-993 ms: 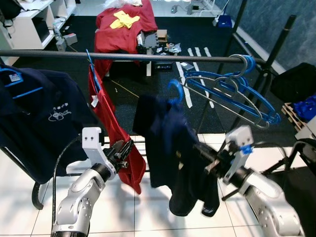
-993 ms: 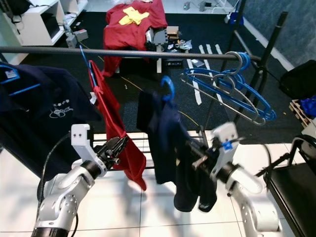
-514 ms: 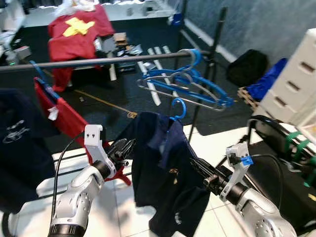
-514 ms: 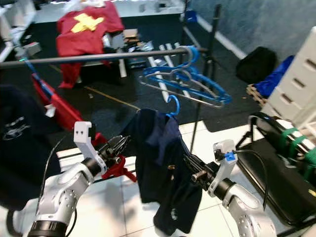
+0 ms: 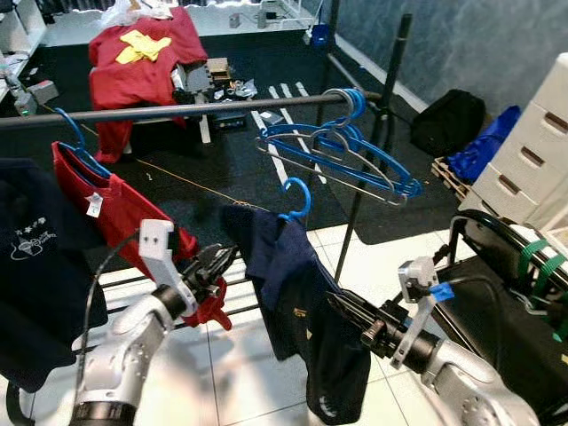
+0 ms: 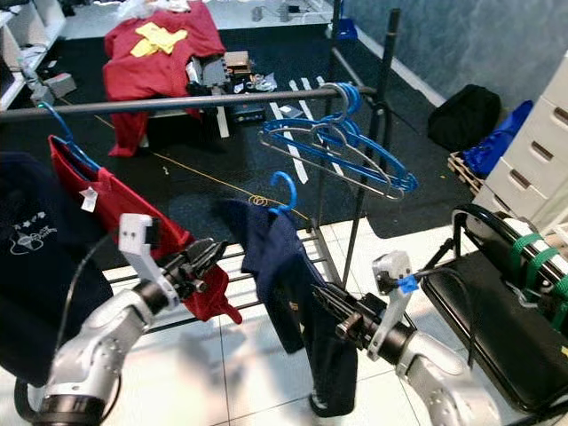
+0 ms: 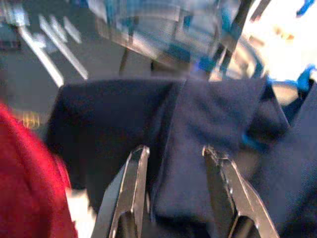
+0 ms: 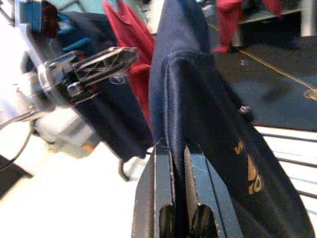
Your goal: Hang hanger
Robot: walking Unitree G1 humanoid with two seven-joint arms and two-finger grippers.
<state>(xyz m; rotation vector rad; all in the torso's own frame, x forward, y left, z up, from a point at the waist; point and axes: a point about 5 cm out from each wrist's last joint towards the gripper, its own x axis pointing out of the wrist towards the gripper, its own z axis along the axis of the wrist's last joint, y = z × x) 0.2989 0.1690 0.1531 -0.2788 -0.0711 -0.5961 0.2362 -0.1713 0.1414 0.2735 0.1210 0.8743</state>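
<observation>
Shirt (image 5: pixel 293 284) between grippers, below rail (image 5: pixel 177 110)

Head cameras look forward and down over the rail (image 5: pixel 195 108), both sharing the navy shirt (image 5: pixel 302 293); the left wrist view sits close on the same cloth, the right wrist view looks along it toward the left hand (image 8: pixel 101 62)

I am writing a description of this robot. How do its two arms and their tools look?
Both arms are silver with rounded segments. The left tool and right tool each have two long black fingers behind a white wrist bracket. Black cables run along both arms, and the right bracket has blue tape.
</observation>
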